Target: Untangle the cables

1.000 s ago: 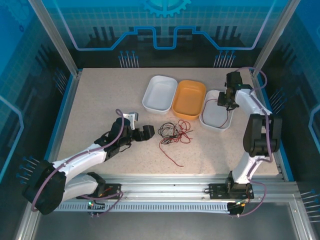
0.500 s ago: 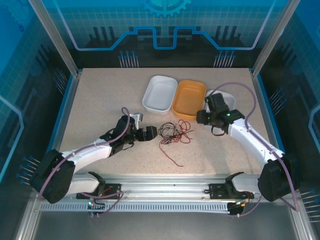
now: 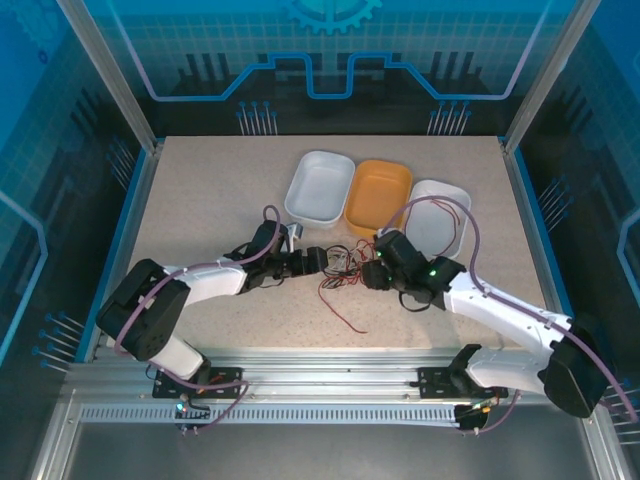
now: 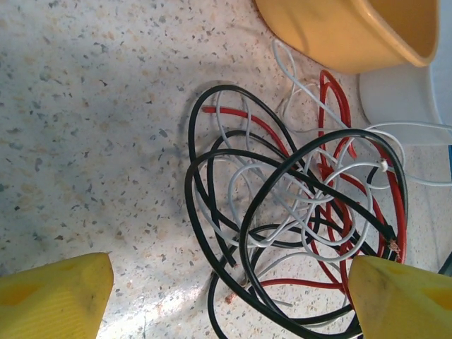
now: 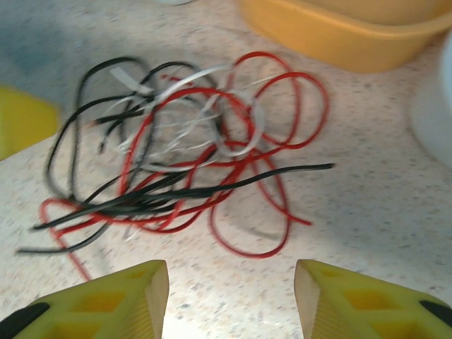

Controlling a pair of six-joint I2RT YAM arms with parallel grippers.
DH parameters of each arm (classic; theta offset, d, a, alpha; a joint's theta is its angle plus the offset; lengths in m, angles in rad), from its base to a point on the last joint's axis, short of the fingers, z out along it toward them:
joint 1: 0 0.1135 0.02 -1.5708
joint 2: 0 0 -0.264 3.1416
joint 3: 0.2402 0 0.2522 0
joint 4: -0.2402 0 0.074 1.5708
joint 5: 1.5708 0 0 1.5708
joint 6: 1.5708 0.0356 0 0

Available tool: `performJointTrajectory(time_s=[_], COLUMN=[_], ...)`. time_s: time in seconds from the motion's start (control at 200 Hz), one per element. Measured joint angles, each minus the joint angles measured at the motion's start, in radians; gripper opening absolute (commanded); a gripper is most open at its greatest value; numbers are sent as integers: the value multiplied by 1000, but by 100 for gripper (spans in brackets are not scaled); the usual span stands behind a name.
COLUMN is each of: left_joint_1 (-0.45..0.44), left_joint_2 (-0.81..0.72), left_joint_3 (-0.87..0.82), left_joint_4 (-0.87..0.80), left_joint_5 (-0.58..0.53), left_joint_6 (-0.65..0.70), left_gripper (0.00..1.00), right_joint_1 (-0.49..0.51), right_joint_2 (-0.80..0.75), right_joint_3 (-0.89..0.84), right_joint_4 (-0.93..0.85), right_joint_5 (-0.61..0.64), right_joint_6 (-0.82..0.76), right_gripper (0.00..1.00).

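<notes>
While the cables (image 4: pixel 296 205) lie bundled on the surface (image 4: pixel 85 127), the left gripper (image 3: pixel 318 260) stands wide apart astride their near loops. The right gripper (image 5: pixel 232 286) is apart and empty, just short of them. Orange tub (image 4: pixel 353 28) just beyond; bare surface beside the left gripper.

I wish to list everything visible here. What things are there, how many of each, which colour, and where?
cables: one tangled bundle, red, black and white, table centre
left white tub: one, white, behind the cables
orange tub: one, orange, middle of the row
right white tub: one, white, row's right end
table: one, speckled beige
left tool: one, yellow fingers, open, left of the bundle
right tool: one, yellow fingers, open, right of the bundle
</notes>
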Motion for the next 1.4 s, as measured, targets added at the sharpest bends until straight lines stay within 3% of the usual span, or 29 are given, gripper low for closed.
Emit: performJointTrajectory(time_s=[0.195, 0.42, 0.75, 1.076, 1.146, 1.301, 1.401], left_joint_1=[-2, -2, 16, 33, 33, 34, 36], left_joint_2=[0, 0, -44, -79, -79, -83, -88], left_joint_3=[3, 3, -1, -32, -35, -46, -47], left_joint_4=[3, -16, -84, -92, -92, -93, -92], left_joint_5=[-17, -75, -158, -173, -173, -173, -173], left_joint_6=[-29, -69, -99, -102, -102, -102, -103], left_gripper=[95, 99, 99, 99, 99, 99, 99], right_joint_1=[230, 394, 417, 362, 355, 353, 355], right_joint_2=[53, 303, 481, 555, 579, 590, 589], right_joint_3=[-1, 101, 150, 149, 150, 169, 180], right_joint_4=[31, 38, 100, 156, 160, 163, 155], right_joint_5=[91, 172, 158, 124, 113, 95, 94], right_joint_6=[-1, -22, -40, -33, -26, -33, -37], right_gripper=[51, 45, 45, 43, 36, 5, 0])
